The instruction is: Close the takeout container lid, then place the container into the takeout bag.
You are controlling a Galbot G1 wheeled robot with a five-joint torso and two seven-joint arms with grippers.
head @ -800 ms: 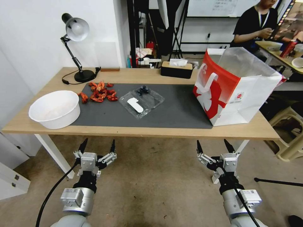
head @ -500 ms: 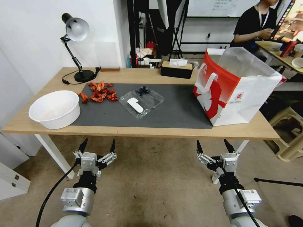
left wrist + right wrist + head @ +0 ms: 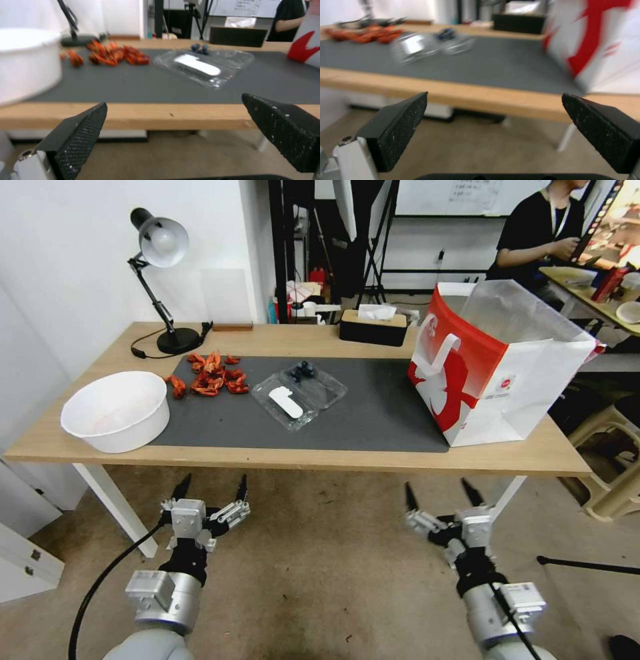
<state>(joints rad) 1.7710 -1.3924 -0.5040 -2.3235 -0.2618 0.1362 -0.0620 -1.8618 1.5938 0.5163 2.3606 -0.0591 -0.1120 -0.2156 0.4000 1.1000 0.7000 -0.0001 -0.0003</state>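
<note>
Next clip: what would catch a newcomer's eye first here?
Likely the big red-and-white takeout bag, standing open at the table's right end. Next, the clear takeout container lying open on the dark mat mid-table, its lid with the white label flat beside the berry half, red bits and a white bowl to its left. Below the table edge, the left gripper and right gripper hang open, holding nothing.

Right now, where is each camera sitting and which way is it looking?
Head: up high, looking down at the table; both arms show, left pincer, right pincer, open.
Left wrist: below the table edge, facing the takeout container; its fingers show.
Right wrist: low too, facing the takeout bag; its fingers show.
All share the container.
</note>
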